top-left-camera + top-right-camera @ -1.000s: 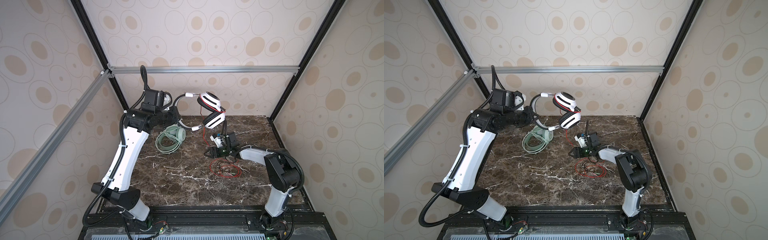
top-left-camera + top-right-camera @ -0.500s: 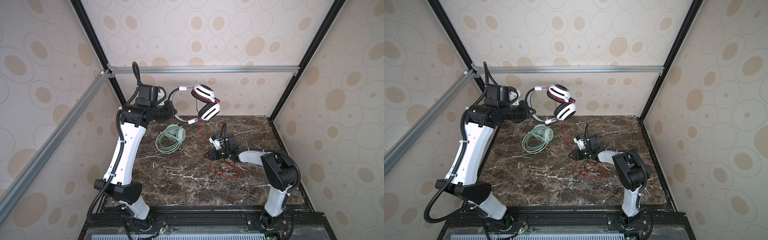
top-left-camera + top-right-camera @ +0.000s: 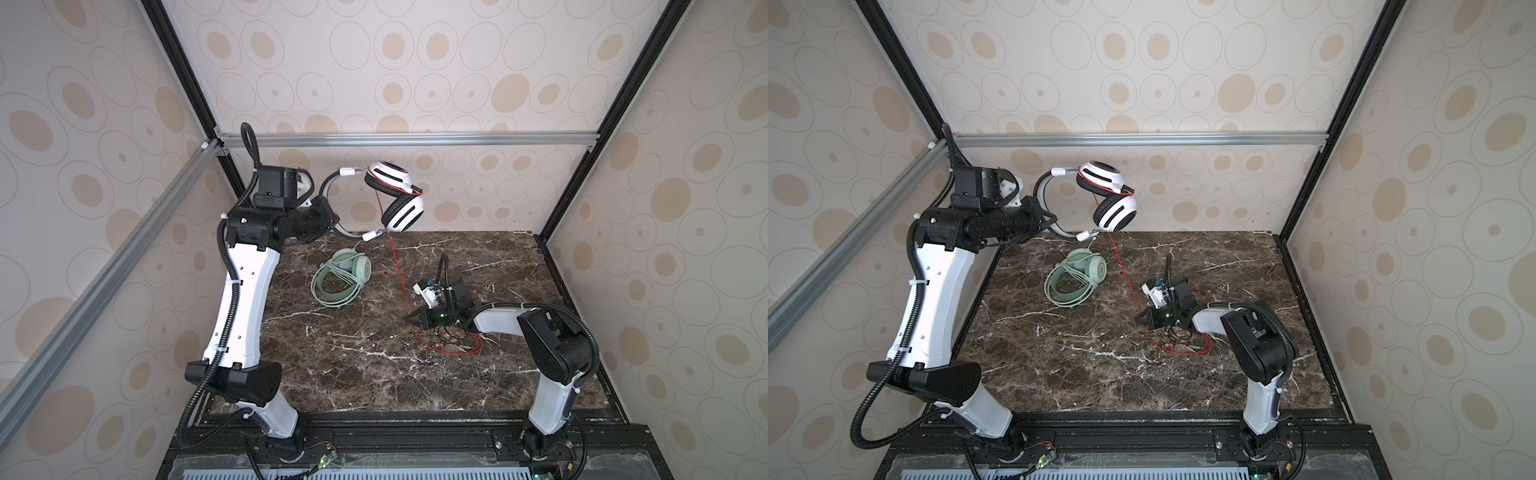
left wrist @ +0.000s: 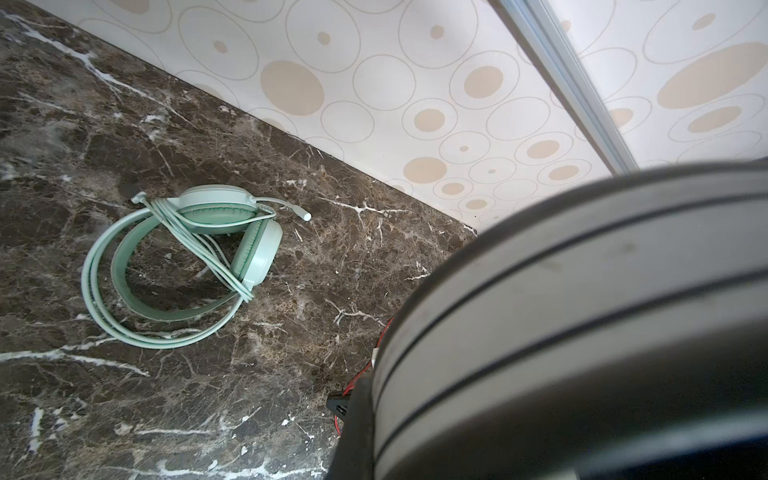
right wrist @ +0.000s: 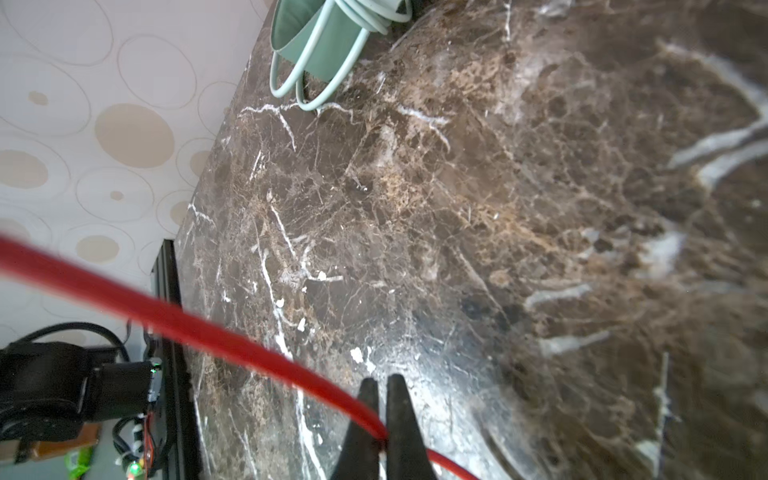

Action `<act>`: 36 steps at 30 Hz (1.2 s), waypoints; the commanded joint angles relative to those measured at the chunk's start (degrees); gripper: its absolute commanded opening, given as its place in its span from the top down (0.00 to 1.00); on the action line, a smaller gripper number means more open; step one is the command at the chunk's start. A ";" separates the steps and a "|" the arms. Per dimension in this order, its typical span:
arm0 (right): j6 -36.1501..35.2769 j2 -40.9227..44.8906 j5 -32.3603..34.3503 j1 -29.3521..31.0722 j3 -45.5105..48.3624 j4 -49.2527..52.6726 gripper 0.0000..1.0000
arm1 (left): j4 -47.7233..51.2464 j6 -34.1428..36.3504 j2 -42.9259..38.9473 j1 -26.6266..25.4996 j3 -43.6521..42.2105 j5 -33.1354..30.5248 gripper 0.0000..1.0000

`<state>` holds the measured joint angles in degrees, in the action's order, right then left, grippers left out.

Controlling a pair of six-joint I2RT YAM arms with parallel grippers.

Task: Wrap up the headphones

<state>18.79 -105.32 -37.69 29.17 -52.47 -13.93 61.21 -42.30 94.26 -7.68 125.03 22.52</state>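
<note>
The white-and-black headphones hang high above the back of the table. My left gripper is shut on their grey headband, which fills much of the left wrist view. Their thin red cable runs straight down to my right gripper, low over the table. The right gripper is shut on the cable. The cable's slack lies looped beneath that wrist. The mint-green headphones lie on the table, with their pale cable wound round them.
The brown marble table is boxed in by patterned walls on three sides. An aluminium rail crosses the back wall, just above the raised headset. Black frame posts stand at both back corners.
My right gripper went from open to shut on the red cable. My left arm raised the white-and-black headphones higher, and the cable now runs straight between the two.
</note>
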 commanded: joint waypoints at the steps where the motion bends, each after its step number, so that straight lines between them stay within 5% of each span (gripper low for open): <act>1: -0.85 6.44 1.32 1.59 2.74 5.47 1.00 | -1.95 -1.44 -1.69 1.93 3.12 0.07 1.00; 9: -9.78 23.79 15.96 10.18 5.39 31.88 1.00 | -0.85 -2.87 -2.15 3.00 2.43 -9.97 1.00; 21: -14.41 45.56 30.91 18.92 1.55 53.36 1.00 | 0.56 -3.38 -3.55 2.99 -4.11 -27.67 1.00; 28: -18.51 45.03 35.80 23.13 -8.89 62.03 1.00 | -0.28 -5.90 -4.70 0.10 -11.53 -34.89 1.00; 36: -23.40 40.84 43.91 25.65 -24.67 70.74 1.00 | 4.07 -7.16 -4.08 -13.07 -17.94 -55.55 1.00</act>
<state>-1.30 -64.20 1.74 54.39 -72.77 50.65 65.45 -46.44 92.14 -17.26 107.70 -22.02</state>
